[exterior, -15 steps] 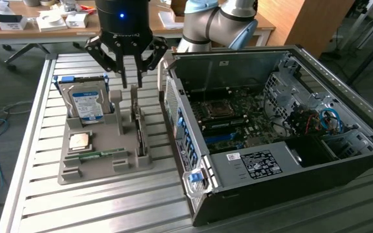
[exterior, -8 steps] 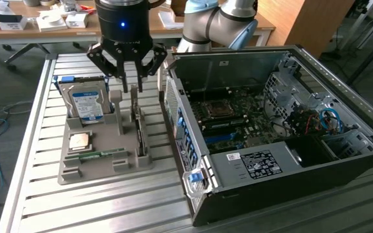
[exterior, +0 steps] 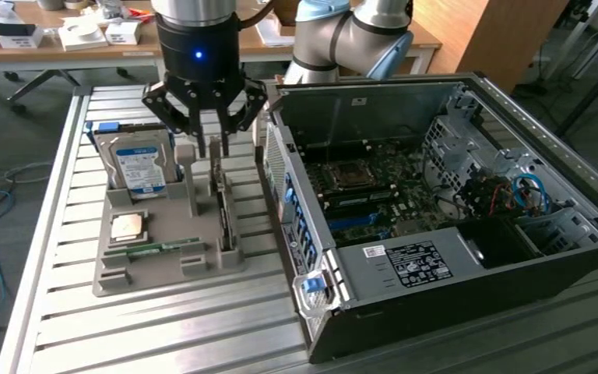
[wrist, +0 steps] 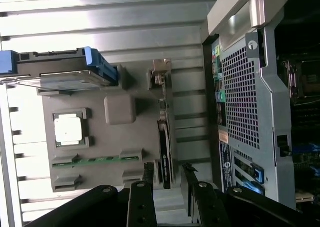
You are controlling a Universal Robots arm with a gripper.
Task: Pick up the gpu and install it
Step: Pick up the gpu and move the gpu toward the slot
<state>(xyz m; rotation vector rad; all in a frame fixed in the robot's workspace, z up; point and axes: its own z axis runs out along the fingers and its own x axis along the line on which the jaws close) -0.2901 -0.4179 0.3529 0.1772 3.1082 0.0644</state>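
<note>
Claw partly open, nothing held. Hangs directly above gpu, fingers to either side of card's line, no contact visible. Gpu stands on edge in slot of grey holder tray, on tray side nearest open computer case. Tray lies on slatted tabletop, toward tabletop edge at exterior view's left. Hard drive upright in same tray.

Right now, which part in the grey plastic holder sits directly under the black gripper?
The thin dark gpu card with the pale metal bracket, on edge nearest the computer case; the silver hard drive stands aside.
</note>
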